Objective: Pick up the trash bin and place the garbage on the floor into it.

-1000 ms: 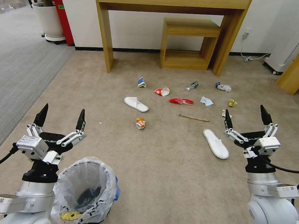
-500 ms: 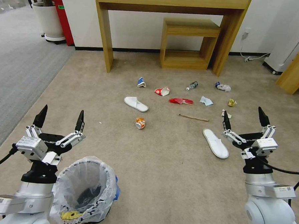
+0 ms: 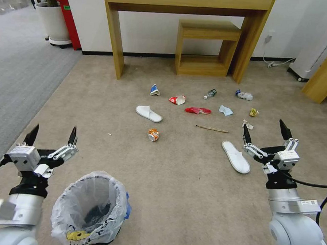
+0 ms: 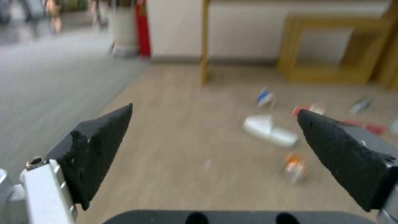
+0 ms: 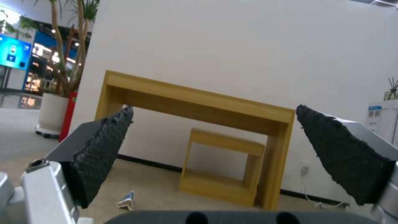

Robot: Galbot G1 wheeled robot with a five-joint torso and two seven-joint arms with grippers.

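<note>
In the head view, the left gripper (image 3: 52, 135) is held with its fingers spread wide and nothing between them, above the floor (image 3: 181, 196). The trash bin (image 3: 90, 209) is seen just beside and below this gripper, toward the robot's right, upright on the carpet and apart from the fingers. The right gripper (image 3: 264, 130) is likewise held wide apart and empty. A white slipper (image 3: 236, 157) is found just to its left, and the wooden sticks (image 3: 212, 129) a little beyond. Farther ahead of both grippers the garbage is scattered: a second slipper (image 3: 148, 114), a crushed orange item (image 3: 153, 134), the paper bowl (image 3: 178, 99), a red wrapper (image 3: 198, 110), the face mask (image 3: 226, 110), the small bottle (image 3: 210, 94) and a yellow wrapper (image 3: 254, 112).

In the left wrist view, the slipper (image 4: 270, 130) and the orange item (image 4: 295, 168) are seen blurred on the carpet beyond the parted left fingers (image 4: 101, 146).

In the right wrist view, a wooden table (image 5: 199, 102) is framed between the parted right fingers (image 5: 104, 149), with a small blue-and-white scrap (image 5: 126, 201) on the floor below it.
</note>
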